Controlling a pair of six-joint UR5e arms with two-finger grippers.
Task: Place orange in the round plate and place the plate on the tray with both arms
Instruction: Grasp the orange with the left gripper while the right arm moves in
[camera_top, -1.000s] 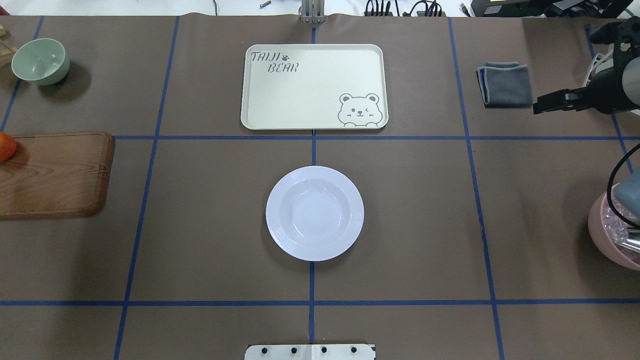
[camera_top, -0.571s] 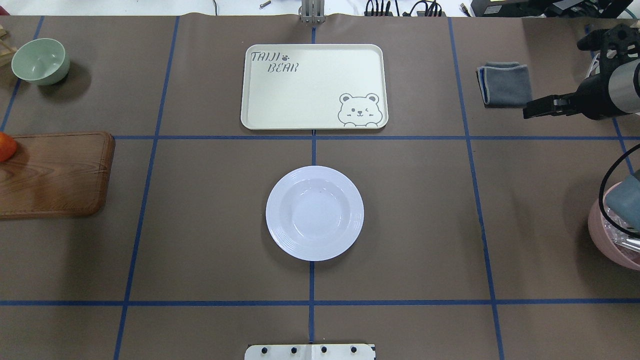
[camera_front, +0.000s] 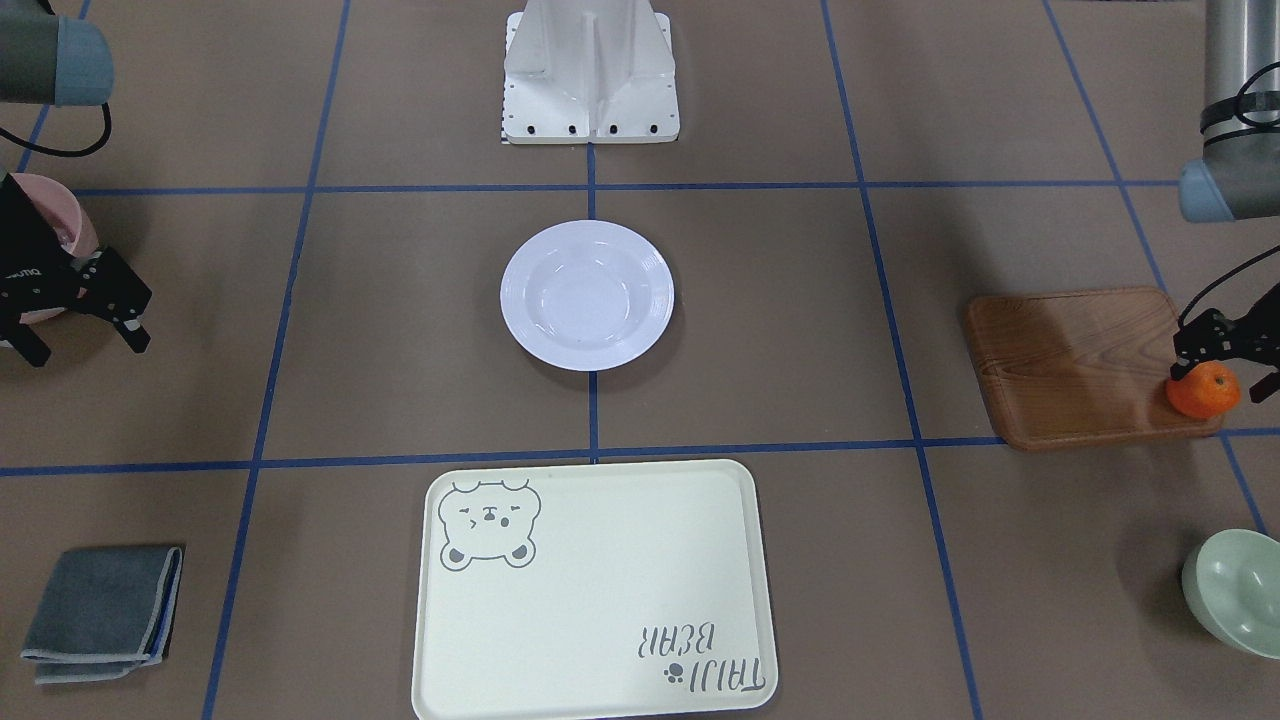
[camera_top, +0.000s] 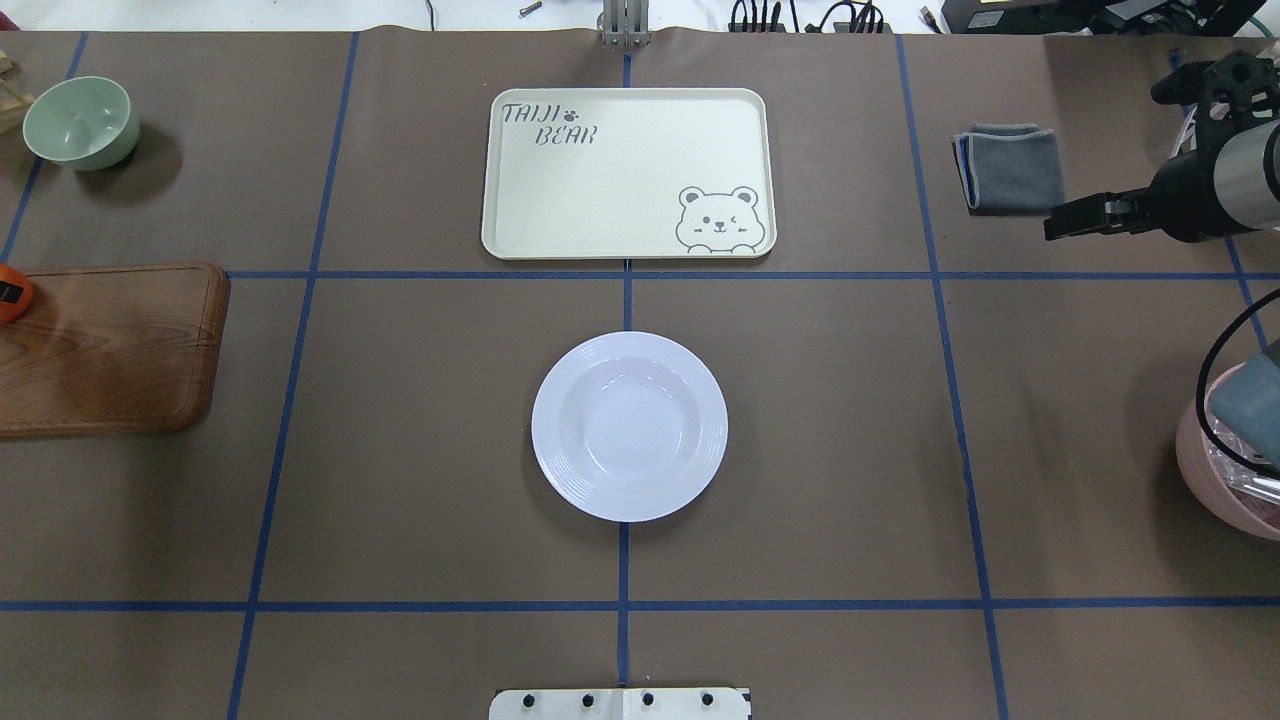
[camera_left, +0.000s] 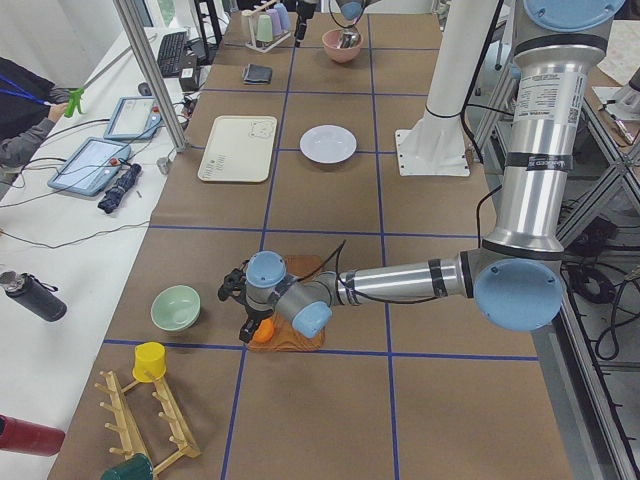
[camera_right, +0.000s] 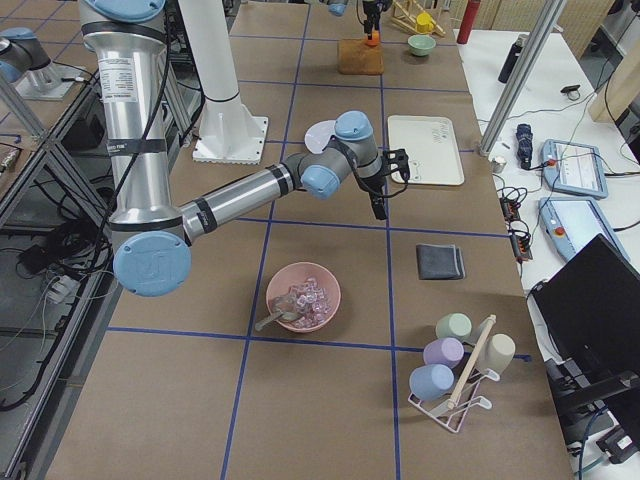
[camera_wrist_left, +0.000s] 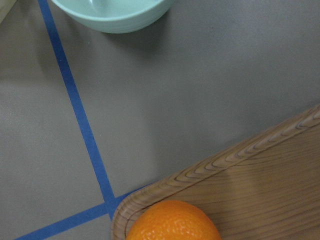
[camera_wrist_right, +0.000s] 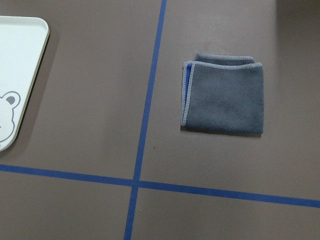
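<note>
Orange (camera_front: 1203, 392) lies on the far left corner of the wooden board (camera_front: 1070, 360) at the left end of the table, well apart from the round plate (camera_top: 629, 426) at the table's middle and from the tray (camera_top: 620, 180) beyond it. Compared with a second ago, a dark part of the left gripper (camera_front: 1224, 378) now overlaps the fruit in the overhead view, where the fruit showed bare before, and the right gripper (camera_front: 88, 350) has shifted a little leftward and nearer. Plate, tray and board lie where they did. In the overhead view the orange is cut by the left edge and only about half of it shows. The left wrist camera catches just its top at the bottom edge, with no fingers in sight. The front-facing view crops the left gripper at its right edge. There its jaws stand spread wider than the fruit, one finger on each side. Whether either pad touches the peel cannot be told. The right gripper hovers with its jaws apart and nothing between them, near the folded grey cloth (camera_top: 1010, 167) on the right side. Part of the right arm hides the pink bowl (camera_top: 1200, 460).
</note>
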